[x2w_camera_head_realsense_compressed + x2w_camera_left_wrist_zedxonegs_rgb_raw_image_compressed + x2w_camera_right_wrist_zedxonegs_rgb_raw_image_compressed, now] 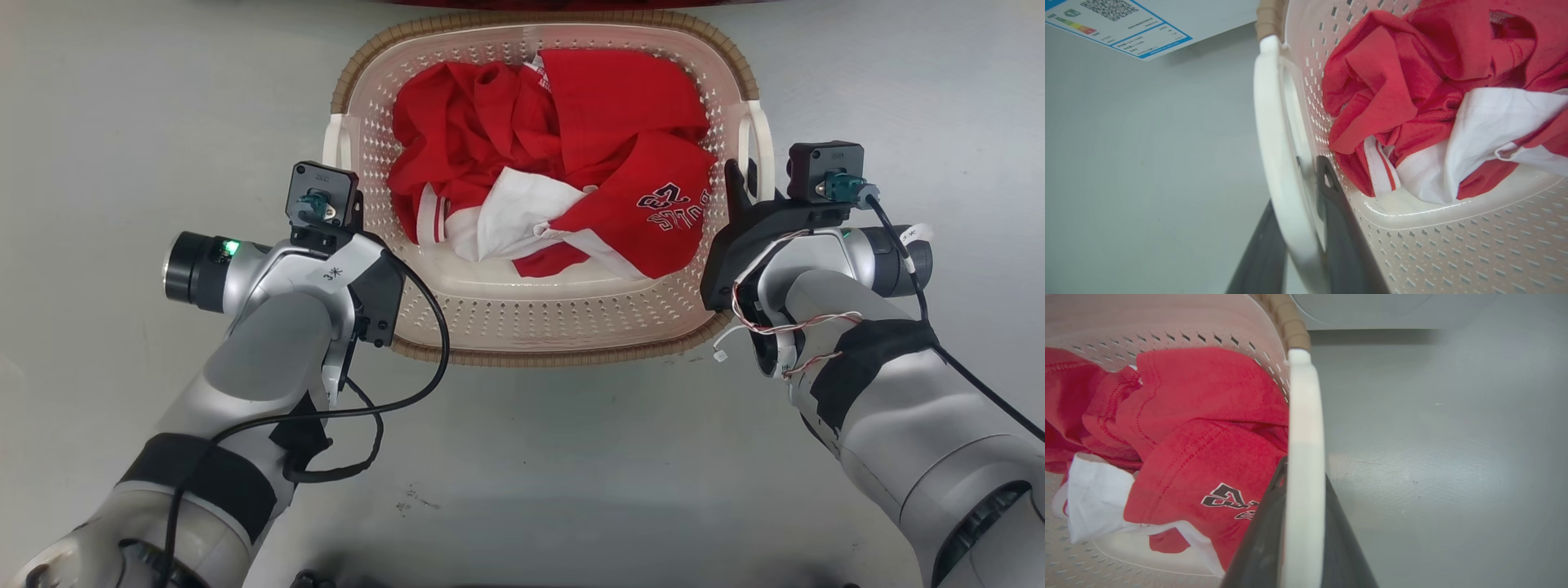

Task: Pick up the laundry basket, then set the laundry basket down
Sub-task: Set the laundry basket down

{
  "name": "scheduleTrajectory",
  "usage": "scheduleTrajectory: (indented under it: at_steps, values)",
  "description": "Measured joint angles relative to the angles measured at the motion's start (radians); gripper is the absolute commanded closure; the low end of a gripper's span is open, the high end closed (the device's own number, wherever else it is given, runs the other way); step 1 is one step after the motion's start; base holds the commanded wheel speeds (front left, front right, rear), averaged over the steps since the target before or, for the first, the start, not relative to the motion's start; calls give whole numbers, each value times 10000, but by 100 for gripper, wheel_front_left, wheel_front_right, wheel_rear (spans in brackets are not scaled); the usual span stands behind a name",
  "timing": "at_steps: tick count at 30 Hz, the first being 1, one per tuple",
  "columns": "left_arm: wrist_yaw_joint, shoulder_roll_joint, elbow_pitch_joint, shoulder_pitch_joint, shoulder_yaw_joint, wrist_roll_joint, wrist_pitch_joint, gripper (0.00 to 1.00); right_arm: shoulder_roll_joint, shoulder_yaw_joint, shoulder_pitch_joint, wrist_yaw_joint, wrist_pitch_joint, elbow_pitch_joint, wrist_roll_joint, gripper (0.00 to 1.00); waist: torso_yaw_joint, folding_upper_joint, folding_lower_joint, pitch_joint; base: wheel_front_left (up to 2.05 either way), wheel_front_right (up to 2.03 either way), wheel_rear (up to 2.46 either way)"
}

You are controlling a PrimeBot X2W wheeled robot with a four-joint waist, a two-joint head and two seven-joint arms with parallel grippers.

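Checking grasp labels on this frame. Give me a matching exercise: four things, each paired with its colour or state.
Things:
1. laundry basket rim
2. left gripper
3. clothes
4. floor

Colour or state:
A. grey
B. red and white, heaped in the basket
C. brown, woven look
D. jaws either side of a white handle

Pairs: 1-C, 2-D, 3-B, 4-A

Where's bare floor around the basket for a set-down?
Bare grey floor left of the cream perforated plastic laundry basket, right of it, and in front of its near rim. Crowded: red-and-white clothes fill the basket; white labelled appliance beyond it.
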Motion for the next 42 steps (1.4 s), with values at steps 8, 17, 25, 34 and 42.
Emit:
scheduleTrajectory:
  at_steps: [8,17,25,34,42]
  values:
    - [-2,-65,221,-117,13,2,-257,63,52,48,15,6,-86,2,-6,18,34,0,0,-13,0,0,0]
    - [0,-201,376,-124,75,-8,-295,0,194,159,22,90,-161,0,-36,0,74,0,0,-323,0,0,0]
    - [0,-299,523,-78,201,-40,-353,0,192,167,22,90,-176,117,-71,0,92,0,0,-668,0,0,0]
    - [0,-305,600,70,272,-190,-510,0,228,148,64,90,-247,311,-67,0,25,-1,0,-1176,0,0,0]
    - [-10,-309,617,453,351,-259,-953,0,238,-90,436,90,-326,293,113,0,-109,0,0,-1782,0,0,0]
